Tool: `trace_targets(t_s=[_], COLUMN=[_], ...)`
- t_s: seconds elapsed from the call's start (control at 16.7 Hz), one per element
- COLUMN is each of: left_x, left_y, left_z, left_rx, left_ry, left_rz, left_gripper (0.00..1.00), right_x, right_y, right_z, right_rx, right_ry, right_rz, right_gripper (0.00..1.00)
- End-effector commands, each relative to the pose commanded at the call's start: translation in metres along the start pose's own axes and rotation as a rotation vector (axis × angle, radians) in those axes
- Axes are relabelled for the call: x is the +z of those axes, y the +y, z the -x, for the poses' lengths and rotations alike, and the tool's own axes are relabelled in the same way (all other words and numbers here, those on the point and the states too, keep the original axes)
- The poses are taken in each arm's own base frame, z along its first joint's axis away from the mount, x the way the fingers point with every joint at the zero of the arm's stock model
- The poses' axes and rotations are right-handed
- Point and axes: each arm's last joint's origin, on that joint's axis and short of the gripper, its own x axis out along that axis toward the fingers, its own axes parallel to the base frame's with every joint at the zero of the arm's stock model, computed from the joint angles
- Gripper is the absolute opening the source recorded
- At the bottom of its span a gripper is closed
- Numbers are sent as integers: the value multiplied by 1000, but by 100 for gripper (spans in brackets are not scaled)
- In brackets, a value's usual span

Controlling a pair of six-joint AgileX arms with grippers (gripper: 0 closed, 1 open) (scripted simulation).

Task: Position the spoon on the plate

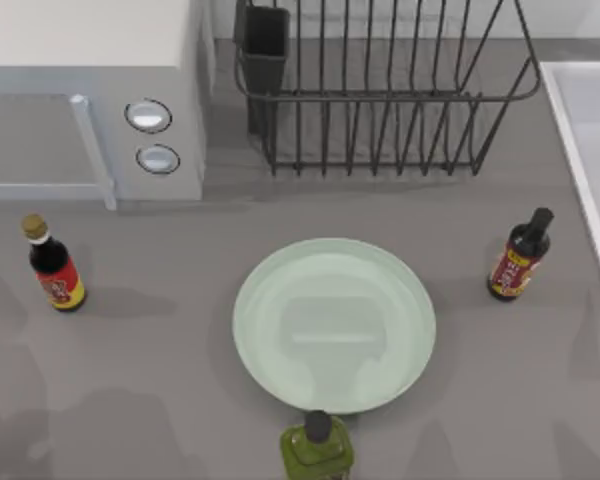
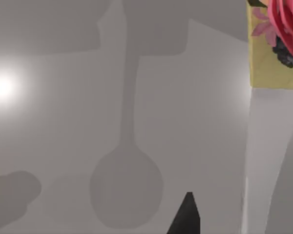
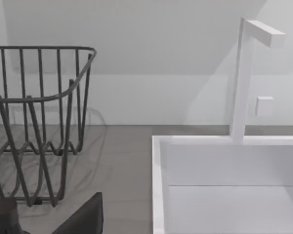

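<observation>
1. Plate (image 1: 270,330): pale mint green, flat on the grey table (image 1: 130,400), about mid-table in the top view, nothing lying on it.
2. Spoon: you can't tell where it is. The left wrist view gives you a spoon-shaped shadow (image 2: 126,187) on a pale grey surface, bowl end wide, thin handle running off it.
3. Left gripper (image 2: 185,217): a dark tip at the edge of the left wrist view. Open or closed: can't tell. A yellow label w/ pink flower print (image 2: 268,58) sits at that view's corner.
4. Right gripper (image 3: 83,217): a dark tip, facing the wire dish rack (image 3: 39,122) and the white sink (image 3: 158,185) w/ faucet (image 3: 241,78). State: can't tell.
5. Around the plate:
   - red-label bottle (image 1: 52,265) well to the left
   - dark bottle (image 1: 520,257) to the right
   - green bottle (image 1: 318,448) at the plate's near rim
   - microwave (image 1: 90,90) at back left
</observation>
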Motion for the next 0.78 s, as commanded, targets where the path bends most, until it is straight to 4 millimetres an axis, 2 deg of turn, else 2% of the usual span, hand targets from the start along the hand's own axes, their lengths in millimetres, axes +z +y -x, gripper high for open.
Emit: trace_targets(t_s=[0.24, 0.42, 0.6, 0.78], left_x=[3, 26, 73, 137], left_y=[0, -1, -7, -26], left_z=[0, 14, 31, 42], left_rx=[-4, -5, -24, -51], left_ry=[-1, -20, -38, -42], left_rz=[-12, -102, -262, -435], left_gripper=[0, 0, 0, 0], right_x=[0, 0, 0, 0], right_y=[0, 0, 0, 0], right_z=[0, 0, 0, 0], right_rx=[0, 0, 0, 0], right_ry=[0, 0, 0, 0], right_rz=[0, 0, 0, 0], right_gripper=[100, 100, 100, 100])
